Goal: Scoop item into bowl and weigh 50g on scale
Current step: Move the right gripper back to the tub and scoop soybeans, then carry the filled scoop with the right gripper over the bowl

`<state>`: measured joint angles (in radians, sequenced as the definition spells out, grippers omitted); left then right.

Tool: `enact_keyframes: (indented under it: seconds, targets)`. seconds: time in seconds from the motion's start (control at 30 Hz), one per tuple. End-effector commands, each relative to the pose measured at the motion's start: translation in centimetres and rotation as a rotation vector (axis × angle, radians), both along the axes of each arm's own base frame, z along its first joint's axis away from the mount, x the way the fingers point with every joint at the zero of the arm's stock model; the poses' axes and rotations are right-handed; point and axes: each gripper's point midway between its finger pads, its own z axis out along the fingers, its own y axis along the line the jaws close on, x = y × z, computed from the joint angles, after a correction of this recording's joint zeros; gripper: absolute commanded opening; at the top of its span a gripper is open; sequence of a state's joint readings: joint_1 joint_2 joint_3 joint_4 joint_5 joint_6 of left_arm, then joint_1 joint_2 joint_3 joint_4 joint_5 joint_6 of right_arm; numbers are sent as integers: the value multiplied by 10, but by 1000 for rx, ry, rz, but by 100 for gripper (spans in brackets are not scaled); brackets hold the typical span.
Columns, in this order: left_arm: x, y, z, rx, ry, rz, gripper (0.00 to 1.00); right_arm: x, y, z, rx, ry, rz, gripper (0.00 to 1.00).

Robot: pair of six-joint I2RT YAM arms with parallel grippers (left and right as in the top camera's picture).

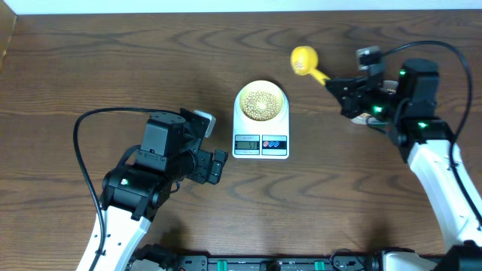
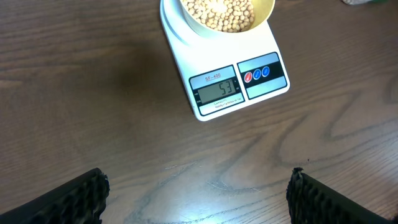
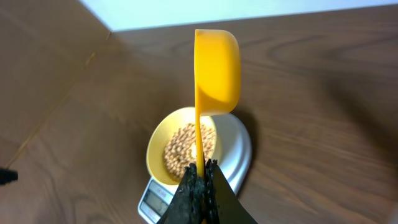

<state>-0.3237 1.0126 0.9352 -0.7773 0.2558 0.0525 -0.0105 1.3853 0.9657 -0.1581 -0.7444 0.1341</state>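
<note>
The beans (image 1: 260, 103), small, round and matte tan, are already heaped in the smooth pale-yellow bowl (image 1: 243, 95), which is sat on the white plastic scale (image 1: 260, 153). The display (image 2: 216, 90) looks to read 53, so it's basically done, maybe slightly over. The glossy yellow scoop (image 3: 217, 68) is pinched by its thin handle in the right gripper (image 3: 203, 180). The left gripper (image 2: 199, 190) is spread wide, nothing held.
</note>
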Motion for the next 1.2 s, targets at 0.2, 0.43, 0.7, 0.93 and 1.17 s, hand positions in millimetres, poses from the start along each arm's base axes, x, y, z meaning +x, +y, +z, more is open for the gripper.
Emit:
enact_keyframes:
  seconds: [0.2,0.43,0.7,0.93,1.17]
  targets:
    - [0,1,-1,9,-3,2,94,-15,-79,12,-4,74,-260,1]
    - [0,1,-1,9,-3,2,94,-37,-125,-3,-19,190,-421,1]
    - [0,1,-1,9,-3,2,94,-49,-162,-32,-303,221,-498,1]
    - [0,1,-1,9,-3,2,94,-51,-183,-39,-561,182,-492,1]
    - [0,1,-1,9,-3,2,94,-45,-178,-38,-794,141,-484,1]
